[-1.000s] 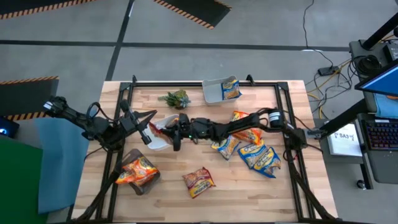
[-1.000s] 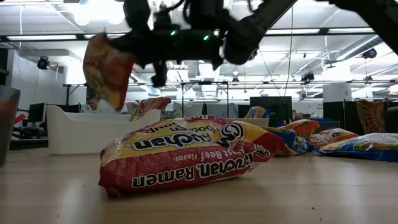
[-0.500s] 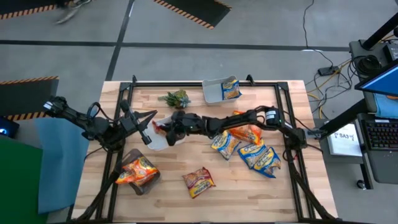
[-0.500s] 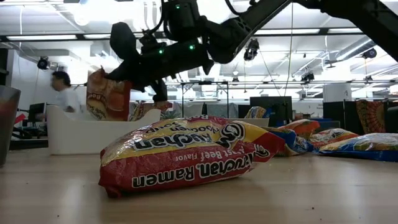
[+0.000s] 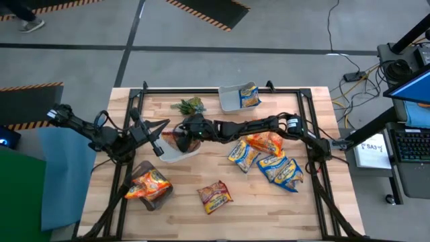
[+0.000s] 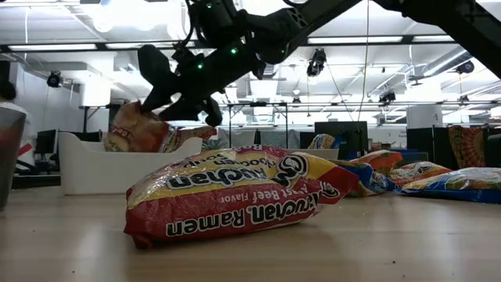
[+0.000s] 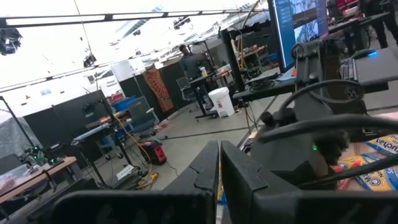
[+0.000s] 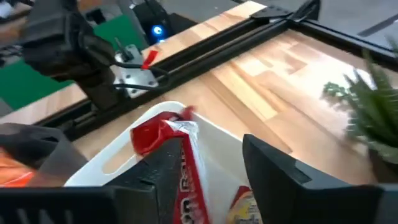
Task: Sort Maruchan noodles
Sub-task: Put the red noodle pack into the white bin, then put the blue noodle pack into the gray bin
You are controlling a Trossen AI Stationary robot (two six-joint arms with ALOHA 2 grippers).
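moved: right gripper [image 5: 180, 138] carried dark red packet [image 8: 180, 163] into white tub [image 5: 185, 154] | jaws apart (left's together)

Grey concrete floor [image 5: 201, 40], hazard-striped mat [image 5: 211, 10], bright ceiling lights [image 6: 117, 16], desks behind.

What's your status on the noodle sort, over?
Right gripper open over white tub, dark red packet dropping in. Left gripper shut, parked beside tub. Loose packets remain; nothing blocking.
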